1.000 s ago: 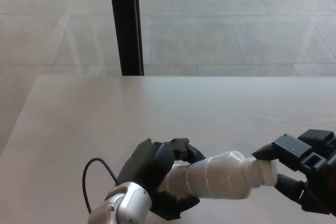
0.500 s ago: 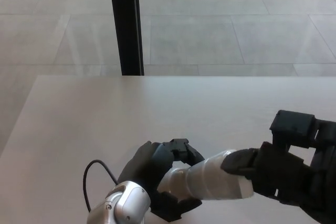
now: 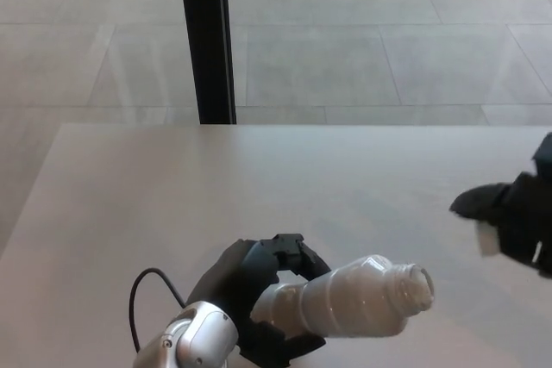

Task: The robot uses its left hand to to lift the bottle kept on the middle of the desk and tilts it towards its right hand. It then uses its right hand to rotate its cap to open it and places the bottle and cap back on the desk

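My left hand is shut on a clear plastic bottle, held tilted on its side above the desk with its neck pointing right. The bottle's mouth is open, with no cap on it. My right hand is at the right edge of the view, well clear of the bottle, and its fingers pinch a small white cap.
The pale desk top spreads ahead of both hands. A black vertical post rises behind the desk's far edge, over a tiled floor. A black cable loops by my left wrist.
My right hand was wrapped over the bottle's neck; it has pulled away up and to the right with the cap. The bottle's mouth now shows bare. My left hand barely moved.
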